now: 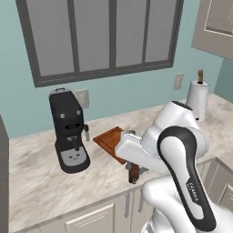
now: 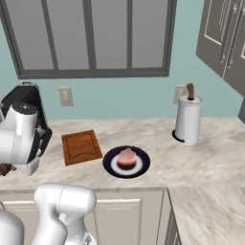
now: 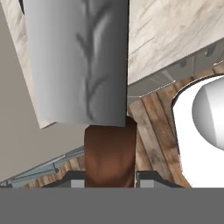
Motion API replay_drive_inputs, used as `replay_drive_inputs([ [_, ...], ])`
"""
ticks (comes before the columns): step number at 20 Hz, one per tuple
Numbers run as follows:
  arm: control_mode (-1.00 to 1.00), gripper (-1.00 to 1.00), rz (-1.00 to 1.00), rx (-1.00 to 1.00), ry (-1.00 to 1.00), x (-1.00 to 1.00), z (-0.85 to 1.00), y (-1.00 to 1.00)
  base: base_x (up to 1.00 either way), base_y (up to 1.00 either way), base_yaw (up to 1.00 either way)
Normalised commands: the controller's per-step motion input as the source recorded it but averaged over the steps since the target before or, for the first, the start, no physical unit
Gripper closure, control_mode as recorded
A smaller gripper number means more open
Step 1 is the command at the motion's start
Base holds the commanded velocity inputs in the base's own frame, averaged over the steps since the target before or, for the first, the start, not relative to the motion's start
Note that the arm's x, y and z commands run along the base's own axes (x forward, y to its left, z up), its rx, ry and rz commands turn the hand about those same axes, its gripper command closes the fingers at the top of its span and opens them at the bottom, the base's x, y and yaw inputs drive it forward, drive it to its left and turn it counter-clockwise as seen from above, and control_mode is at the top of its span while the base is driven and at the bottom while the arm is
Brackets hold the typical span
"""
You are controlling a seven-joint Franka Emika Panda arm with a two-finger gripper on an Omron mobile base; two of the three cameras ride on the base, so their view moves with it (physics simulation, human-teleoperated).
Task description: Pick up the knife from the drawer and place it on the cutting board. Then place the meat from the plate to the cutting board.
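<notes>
- Gripper (image 3: 109, 181) — two small dark finger tips clamped on either side of the short reddish-brown handle of the cleaver-like knife (image 3: 81, 65); the broad silver-grey rectangular blade runs straight out ahead of the gripper, over the edge of the marbled beige worktop (image 3: 175, 39).
- Knife handle, left base view (image 1: 133, 173) — pokes down below the white arm, held above the front edge of the worktop.
- Rectangular reddish-brown wooden cutting board (image 2: 81, 146) — flat on the worktop, ahead of the gripper and near it; nothing lies on it.
- Pinkish-red slab of raw meat (image 2: 127, 157) — on a round dark plate with a pale centre (image 2: 111, 165), just beyond the cutting board on the side away from the gripper.
- Black coffee machine (image 1: 69, 132) — upright on the worktop, beside the cutting board, on the other side from the plate.
- White paper towel roll on a brown-topped holder (image 2: 187, 119) — well apart from the gripper, past the plate.
- Cream-beige cabinet fronts (image 2: 119, 213) — below the worktop edge, beneath the gripper; the drawer itself cannot be made out.
</notes>
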Motion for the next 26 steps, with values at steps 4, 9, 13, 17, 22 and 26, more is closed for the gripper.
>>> replay_drive_inputs([
  [4,1.00,1.00,0.00,0.00,0.00,0.00,0.00,0.00,0.74,0.00,0.20],
  [9,1.00,1.00,0.00,0.00,0.00,0.00,0.00,0.00,0.74,0.00,0.20],
  [13,-1.00,1.00,0.03,0.00,0.01,0.08,-0.01,0.00,0.26,0.00,0.09],
  [17,-1.00,1.00,0.04,0.01,0.09,0.51,0.00,-0.19,0.00,0.00,0.00],
  [22,-1.00,1.00,0.01,0.01,0.11,0.68,0.00,-0.28,0.00,0.00,0.00],
  [26,-1.00,1.00,0.01,0.00,0.09,0.75,-0.02,-0.22,0.00,0.00,0.00],
])
